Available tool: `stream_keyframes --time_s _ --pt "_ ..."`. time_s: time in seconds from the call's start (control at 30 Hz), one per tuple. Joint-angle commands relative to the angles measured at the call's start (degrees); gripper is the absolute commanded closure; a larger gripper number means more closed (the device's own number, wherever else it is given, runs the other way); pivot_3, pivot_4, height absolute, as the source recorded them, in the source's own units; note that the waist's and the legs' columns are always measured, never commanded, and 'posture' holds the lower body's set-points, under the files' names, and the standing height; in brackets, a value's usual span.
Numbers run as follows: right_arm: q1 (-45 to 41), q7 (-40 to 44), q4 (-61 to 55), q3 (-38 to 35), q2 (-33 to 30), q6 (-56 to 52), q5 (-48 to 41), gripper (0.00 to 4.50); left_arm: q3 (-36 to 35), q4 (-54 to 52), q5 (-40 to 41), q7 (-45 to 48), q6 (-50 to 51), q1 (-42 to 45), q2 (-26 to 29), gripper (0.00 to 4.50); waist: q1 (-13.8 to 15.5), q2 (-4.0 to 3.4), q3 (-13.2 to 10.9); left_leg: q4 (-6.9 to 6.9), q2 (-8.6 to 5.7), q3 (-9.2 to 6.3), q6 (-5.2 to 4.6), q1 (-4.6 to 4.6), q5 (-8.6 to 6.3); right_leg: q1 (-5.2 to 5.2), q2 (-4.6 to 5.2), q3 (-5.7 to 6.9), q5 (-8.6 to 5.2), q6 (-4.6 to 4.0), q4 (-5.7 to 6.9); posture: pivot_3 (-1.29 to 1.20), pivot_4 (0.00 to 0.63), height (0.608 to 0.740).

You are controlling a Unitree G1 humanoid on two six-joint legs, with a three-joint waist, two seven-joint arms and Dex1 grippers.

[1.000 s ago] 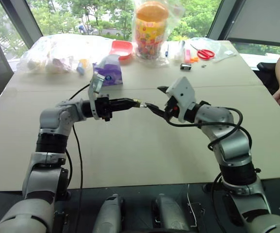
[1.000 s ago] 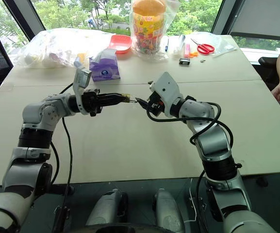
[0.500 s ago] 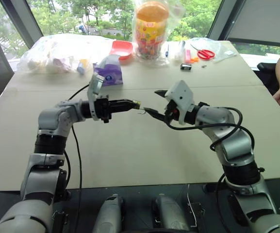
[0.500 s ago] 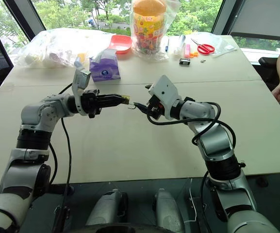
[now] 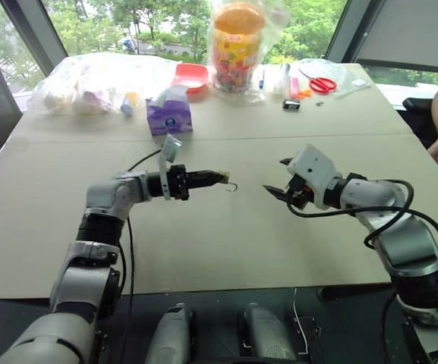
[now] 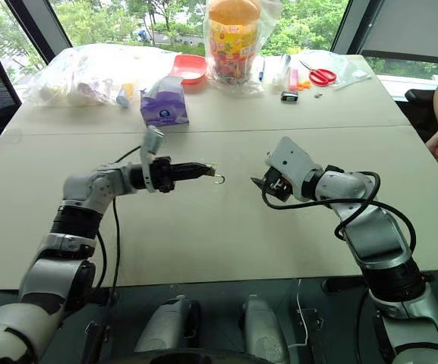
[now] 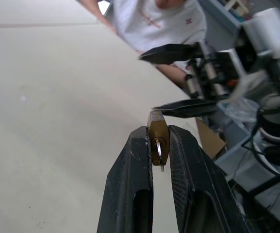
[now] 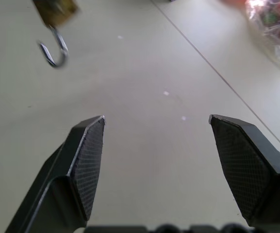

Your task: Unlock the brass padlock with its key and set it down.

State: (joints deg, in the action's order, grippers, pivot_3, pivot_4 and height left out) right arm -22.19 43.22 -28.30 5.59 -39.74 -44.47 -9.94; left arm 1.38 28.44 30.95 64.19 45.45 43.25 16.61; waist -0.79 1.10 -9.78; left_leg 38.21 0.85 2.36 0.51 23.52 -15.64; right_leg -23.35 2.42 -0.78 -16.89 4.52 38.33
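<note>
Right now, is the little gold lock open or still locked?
Open. The brass padlock, pinched in the left gripper, has its silvery loop hanging out like a hook with one end free.

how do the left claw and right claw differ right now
The left claw is shut on the brass padlock, whose silvery loop hangs open; the right claw is open and holds nothing. In the left eye view, the left claw points across toward the robot's right, while the right claw points back toward it, tilted slightly down. Both hover above the table, apart from each other, with black fingers.
</note>
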Motion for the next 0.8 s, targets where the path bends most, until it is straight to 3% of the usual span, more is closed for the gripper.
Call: stream_keyframes --time_s 0.03,0.27,0.33,0.5,0.7,0.8 --pt "0.7 1.7 -7.6 -1.5 -2.3 -5.6 -4.2 0.94 -2.2 2.3 0.6 -4.6 2.0 1.9 -2.6 4.50 0.0 0.00 0.0 0.00 0.00 -0.01 0.00 0.00 0.00 0.00 0.00 0.00 0.00 0.00 0.00 0.00 0.150 0.740" --pt "0.4 -1.4 -10.4 0.4 -2.8 -9.6 -4.5 0.94 -0.8 1.3 0.2 -5.8 5.9 0.6 -2.5 4.50 0.1 0.00 0.0 0.00 0.00 -0.02 0.01 -0.03 0.00 0.01 0.01 0.00 0.00 0.00 0.01 0.00 0.150 0.740" --pt "0.4 -2.1 -10.0 0.9 -2.7 -9.5 -4.3 0.86 0.0 2.0 -1.1 -6.2 5.8 0.7 -1.8 3.46 0.1 0.00 0.0 0.00 -0.02 -0.02 0.01 -0.02 0.00 0.01 0.03 0.00 0.00 0.00 0.00 0.00 0.150 0.740" --pt "0.2 -2.8 -8.6 1.6 -3.0 -8.3 -3.7 0.86 3.0 0.0 -6.0 -8.5 2.9 -1.1 0.2 1.42 0.1 0.00 0.0 0.00 -0.02 -0.02 0.01 -0.01 0.00 0.01 0.04 0.00 0.00 0.00 -0.02 0.00 0.150 0.740" --pt "2.3 -3.3 -7.4 -0.7 -4.4 -7.0 -3.6 0.86 3.3 -12.8 -9.5 -9.9 -0.1 -5.2 9.3 1.42 -0.7 0.00 0.0 -0.05 0.00 0.00 0.02 -0.12 0.01 0.06 0.05 -0.07 0.01 -0.02 0.00 0.00 0.150 0.740" --pt "4.0 -4.2 -5.3 -2.4 -3.9 -5.1 -3.8 0.86 -0.2 -22.4 -6.4 -11.1 2.4 -8.4 12.7 1.42 -0.3 -0.01 0.0 -0.12 0.05 -0.01 0.04 -0.11 0.02 0.00 0.05 -0.05 0.00 -0.03 0.01 0.00 0.150 0.740"
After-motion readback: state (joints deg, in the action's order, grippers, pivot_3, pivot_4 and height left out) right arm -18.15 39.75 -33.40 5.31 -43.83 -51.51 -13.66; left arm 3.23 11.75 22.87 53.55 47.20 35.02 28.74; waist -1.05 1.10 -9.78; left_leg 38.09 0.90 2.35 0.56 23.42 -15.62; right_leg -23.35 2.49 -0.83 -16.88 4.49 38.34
